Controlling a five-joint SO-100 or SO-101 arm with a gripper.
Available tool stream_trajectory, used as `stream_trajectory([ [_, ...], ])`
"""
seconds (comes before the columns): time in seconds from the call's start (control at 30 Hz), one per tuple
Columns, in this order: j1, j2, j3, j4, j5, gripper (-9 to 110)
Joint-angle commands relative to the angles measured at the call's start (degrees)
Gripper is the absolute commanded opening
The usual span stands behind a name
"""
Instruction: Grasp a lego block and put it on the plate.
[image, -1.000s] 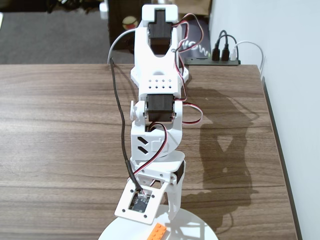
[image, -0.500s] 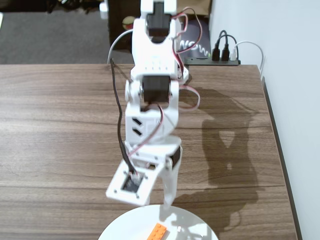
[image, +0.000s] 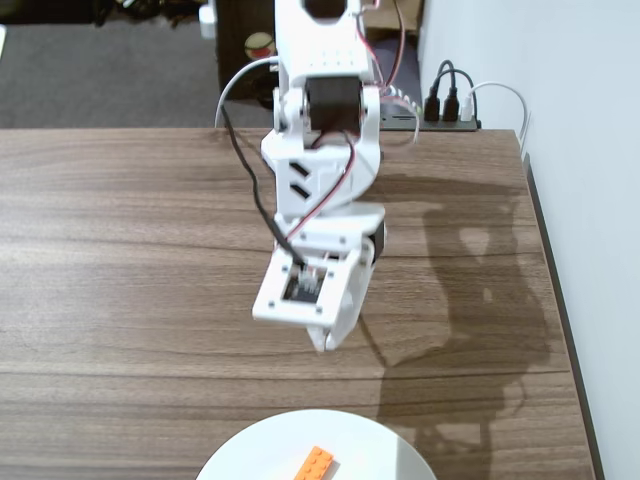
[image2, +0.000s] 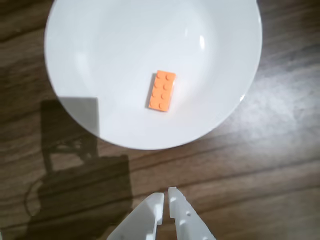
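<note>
1. A white plastic robot arm (image: 320, 190) with black motors and red, white and black wires is reaching down over a dark brown wood-grain table (image: 120, 260) in the fixed view.
2. The arm's white two-finger gripper (image2: 166, 197) is entering the wrist view at 6 o'clock; its fingertips are sitting almost together with only a thin slit between them, holding nothing.
3. In the fixed view the gripper (image: 325, 343) is hanging above bare table, well apart from the plate.
4. A small bright orange rectangular plastic lego block (image2: 162, 90) with two rows of studs is lying flat near the middle of a large round plain white plate (image2: 100, 60), studs facing up.
5. In the fixed view the plate (image: 250, 450) is sitting at 6 o'clock, cut off by the frame edge, with the block (image: 316, 464) on it.
6. The arm's shadow is falling across the table toward 3 o'clock and, in the wrist view, over the plate's rim at 8 o'clock.
7. Beyond the table at 1 o'clock, a black power strip (image: 440, 122) with black and white plugs is sitting against a pale wall (image: 560, 80).
8. White lettering on a dark surface behind the arm is too hidden to read.
9. Grey floor (image: 110, 70) is showing at 11 o'clock.
</note>
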Motion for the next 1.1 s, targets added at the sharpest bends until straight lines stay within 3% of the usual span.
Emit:
stream_trajectory([
  [0.0, -0.70, 7.21, 2.99, -1.49, -1.23, 1],
  [0.7, -6.33, 45.62, 39.90, -2.20, -3.08, 1],
  [1.07, -8.96, 65.57, 55.90, 0.35, 16.52, 1],
])
